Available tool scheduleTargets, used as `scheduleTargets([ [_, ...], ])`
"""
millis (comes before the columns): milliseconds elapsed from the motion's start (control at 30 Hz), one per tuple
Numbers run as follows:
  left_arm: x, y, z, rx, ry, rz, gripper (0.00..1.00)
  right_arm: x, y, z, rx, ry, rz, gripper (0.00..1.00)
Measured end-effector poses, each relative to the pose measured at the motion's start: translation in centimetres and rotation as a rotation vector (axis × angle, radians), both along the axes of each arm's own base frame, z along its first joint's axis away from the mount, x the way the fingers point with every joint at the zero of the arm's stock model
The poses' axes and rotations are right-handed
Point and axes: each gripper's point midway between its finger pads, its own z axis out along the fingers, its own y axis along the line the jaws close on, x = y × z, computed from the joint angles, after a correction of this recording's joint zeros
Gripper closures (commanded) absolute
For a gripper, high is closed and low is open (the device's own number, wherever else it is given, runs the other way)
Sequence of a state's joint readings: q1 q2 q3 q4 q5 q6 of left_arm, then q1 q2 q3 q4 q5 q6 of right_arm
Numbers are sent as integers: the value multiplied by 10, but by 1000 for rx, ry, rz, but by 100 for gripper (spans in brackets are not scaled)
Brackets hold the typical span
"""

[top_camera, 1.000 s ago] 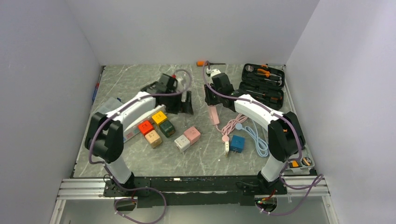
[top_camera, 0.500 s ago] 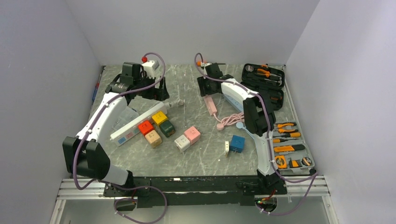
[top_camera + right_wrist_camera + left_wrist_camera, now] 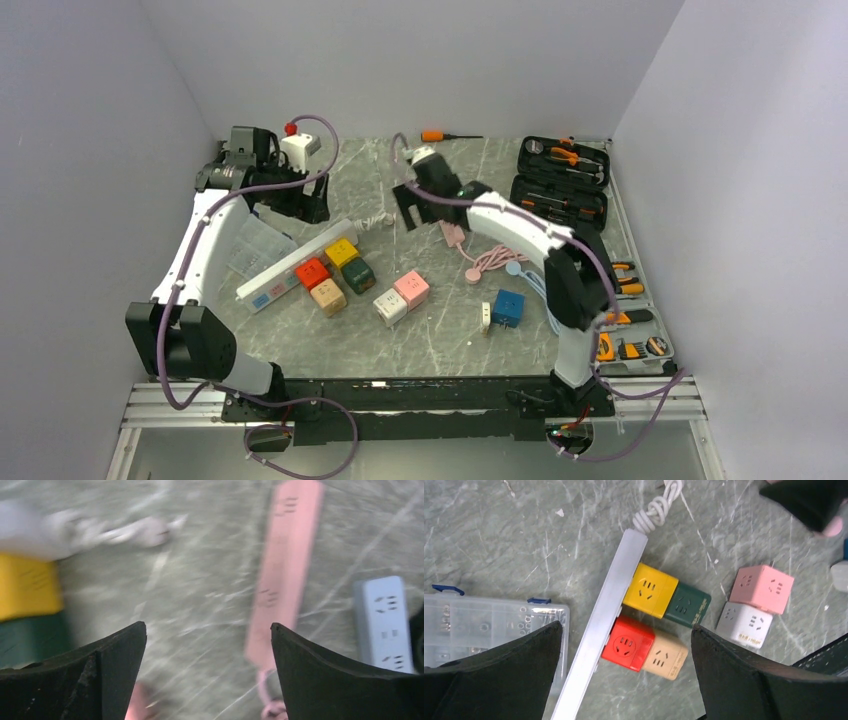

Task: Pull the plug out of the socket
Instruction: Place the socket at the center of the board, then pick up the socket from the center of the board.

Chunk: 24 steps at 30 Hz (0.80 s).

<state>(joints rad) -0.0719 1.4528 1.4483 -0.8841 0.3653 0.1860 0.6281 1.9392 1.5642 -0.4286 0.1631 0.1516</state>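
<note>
- Nearest the arm bases: a blue cube socket [image 3: 508,308] with a small white adapter [image 3: 486,317] just beside it on the bench [image 3: 440,340].
- Next, a pink cube [image 3: 762,588] and a white cube [image 3: 744,624] touch each other. To their left, the red cube [image 3: 628,642] and yellow cube [image 3: 650,589] butt against the long white power strip [image 3: 605,620].
- The plug [image 3: 384,219] on that strip's coiled white cord lies loose on the bench, between the white strip and the pink power strip [image 3: 453,232]. It isn't seated in either one.
- Right end effector [image 3: 207,626] hovers over that gap, fingers spread wide, nothing in them.
- Left end effector [image 3: 624,632] hangs above the white strip, spread wide too and empty.
- At the back: a black tool case [image 3: 560,180].
</note>
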Motion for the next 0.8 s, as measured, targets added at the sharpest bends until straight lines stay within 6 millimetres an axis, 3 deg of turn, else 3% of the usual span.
scheduleTargets([
  [133,-12,5,-6,46,27,-46,1,-75,56,34,42,-85,193,23],
  [233,-27,9,-13,73,41,-78,1,-111,78,32,45,-91,293,36],
  [467,-61,13,-4,103,-23,-120,1,-109,79,-31,-51,-7,309,56],
  [567,-72,15,2,118,-57,-137,1,-114,73,-58,-89,38,311,58],
  [800,-83,18,-2,147,-67,-165,1,-123,63,-71,-82,46,302,60],
])
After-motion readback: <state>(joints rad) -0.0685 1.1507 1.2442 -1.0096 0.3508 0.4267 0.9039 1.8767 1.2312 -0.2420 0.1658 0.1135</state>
